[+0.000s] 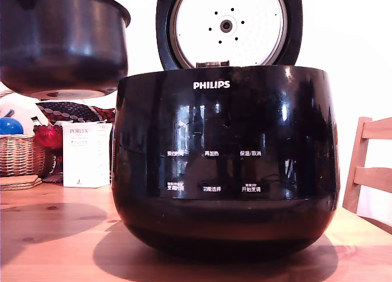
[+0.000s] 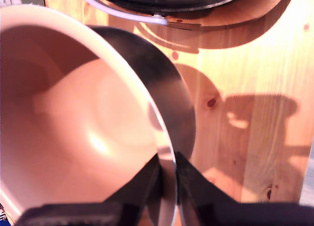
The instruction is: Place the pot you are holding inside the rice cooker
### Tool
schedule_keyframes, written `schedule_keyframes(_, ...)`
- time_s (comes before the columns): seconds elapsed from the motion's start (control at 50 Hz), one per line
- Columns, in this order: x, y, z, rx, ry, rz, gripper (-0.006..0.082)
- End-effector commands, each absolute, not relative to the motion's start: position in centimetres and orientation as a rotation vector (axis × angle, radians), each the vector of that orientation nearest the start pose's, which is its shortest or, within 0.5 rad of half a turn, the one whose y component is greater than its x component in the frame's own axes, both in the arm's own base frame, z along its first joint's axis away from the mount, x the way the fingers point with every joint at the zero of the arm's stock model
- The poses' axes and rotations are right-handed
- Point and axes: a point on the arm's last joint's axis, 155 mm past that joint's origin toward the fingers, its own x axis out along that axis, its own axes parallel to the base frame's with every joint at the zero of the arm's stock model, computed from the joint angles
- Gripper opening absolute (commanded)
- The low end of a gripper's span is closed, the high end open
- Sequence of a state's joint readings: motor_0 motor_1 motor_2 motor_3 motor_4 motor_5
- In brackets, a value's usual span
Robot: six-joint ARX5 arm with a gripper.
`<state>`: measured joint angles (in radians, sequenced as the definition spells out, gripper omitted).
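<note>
The pot (image 1: 61, 43) hangs in the air at the exterior view's upper left, dark grey with a flared rim and a lighter flat base, slightly tilted. It is beside the rice cooker (image 1: 223, 159) and clear of it, about level with the cooker's top edge. The glossy black PHILIPS cooker stands on the table with its lid (image 1: 226, 24) raised, the silver inner plate facing forward. In the wrist view my gripper (image 2: 167, 159) is shut on the pot's rim (image 2: 164, 142), one black finger (image 2: 142, 186) inside and one outside. The pot's inside (image 2: 83, 132) looks pinkish. The cooker's edge (image 2: 162, 0) shows beyond.
On the wooden table (image 1: 55, 233) at the exterior view's left stand a wicker basket (image 1: 21, 153) and a white PORLEX box (image 1: 86, 153), below and behind the pot. A wooden chair (image 1: 370, 165) is at the right edge.
</note>
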<state>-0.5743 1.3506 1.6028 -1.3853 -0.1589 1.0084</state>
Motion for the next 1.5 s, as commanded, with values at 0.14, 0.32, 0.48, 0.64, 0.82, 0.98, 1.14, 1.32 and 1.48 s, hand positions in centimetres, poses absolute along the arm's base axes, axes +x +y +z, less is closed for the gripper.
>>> schedule_keyframes(0.14,26.9,-12.7,28.6,1.298,0.729,-0.793,-0.0022)
schedule_keyframes(0.32,26.9,-12.8,29.5,1.260,0.712,-0.766,-0.0022)
schedule_keyframes(0.48,26.3,-13.5,29.9,1.248,0.684,-0.792,-0.0022)
schedule_keyframes(0.64,24.7,-15.9,29.9,1.222,0.632,-0.902,-0.0022)
schedule_keyframes(0.82,22.9,-18.4,29.8,1.224,0.578,-1.009,-0.0022)
schedule_keyframes(0.98,21.5,-20.1,29.8,1.233,0.539,-1.083,-0.0022)
schedule_keyframes(1.14,20.0,-22.0,30.0,1.225,0.483,-1.167,-0.0022)
schedule_keyframes(1.32,19.5,-24.1,30.3,1.240,0.401,-1.229,-0.0022)
schedule_keyframes(1.48,19.4,-25.6,29.4,1.250,0.402,-1.269,-0.0022)
